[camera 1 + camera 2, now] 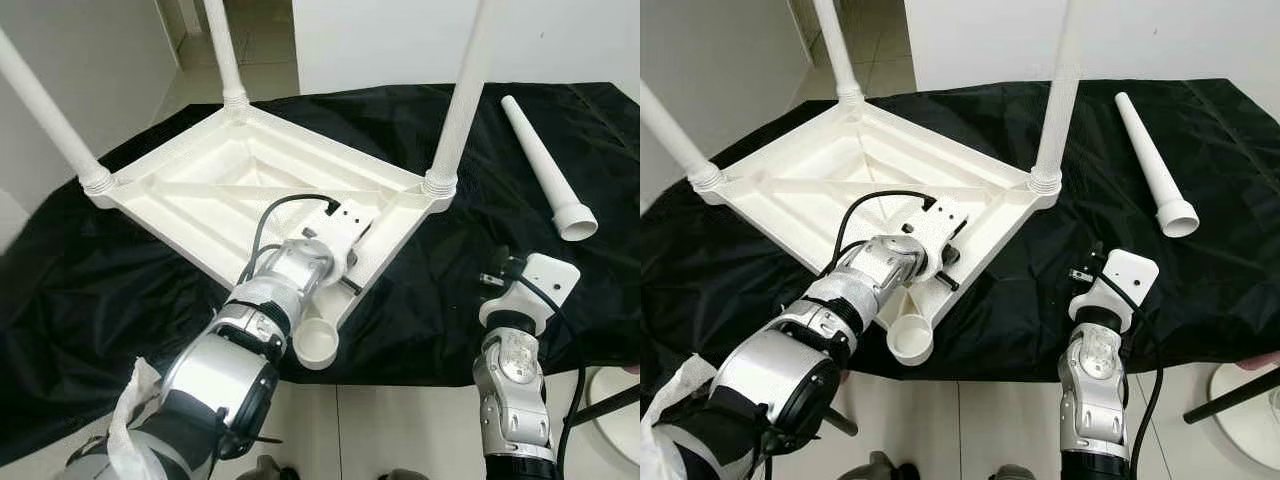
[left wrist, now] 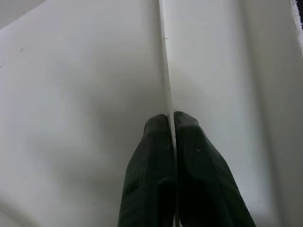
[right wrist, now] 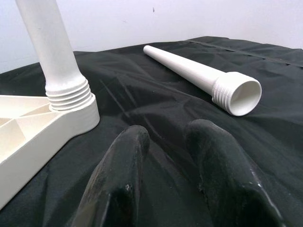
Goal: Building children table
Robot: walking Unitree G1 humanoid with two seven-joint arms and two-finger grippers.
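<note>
White plastic everywhere: upside-down kids' table point(image 1: 240, 185) lying on a black cloth point(image 1: 470, 250) spread over the desk, three legs point(image 1: 458, 100) already screwed in and sticking up. Fourth corner socket point(image 1: 318, 345) still open, right at the near edge of the cloth. Loose fourth leg point(image 1: 545, 165) lying flat on the cloth off to the right, well apart from the table, threaded wide end toward the robot.

Left end effector point(image 2: 171, 137) reaching into the underside of the table near that open corner. Fingers point(image 2: 149, 175) pinched nearly together around a thin raised rib point(image 2: 165, 71) of the underside, the rib running right between the tips, looks like a narrow clamp on it.

Right end effector point(image 3: 165, 142) low over the cloth, just right of the table's near-right corner, not touching anything. Fingers point(image 3: 118, 179) apart with a moderate gap, nothing between them, pointed toward the loose leg's open end point(image 3: 241, 97) with the screwed-in leg's threaded base point(image 3: 68, 92) close by on the other side.

Pale tiled floor point(image 1: 400, 430) below the desk edge, white wall point(image 1: 400, 40) behind.
</note>
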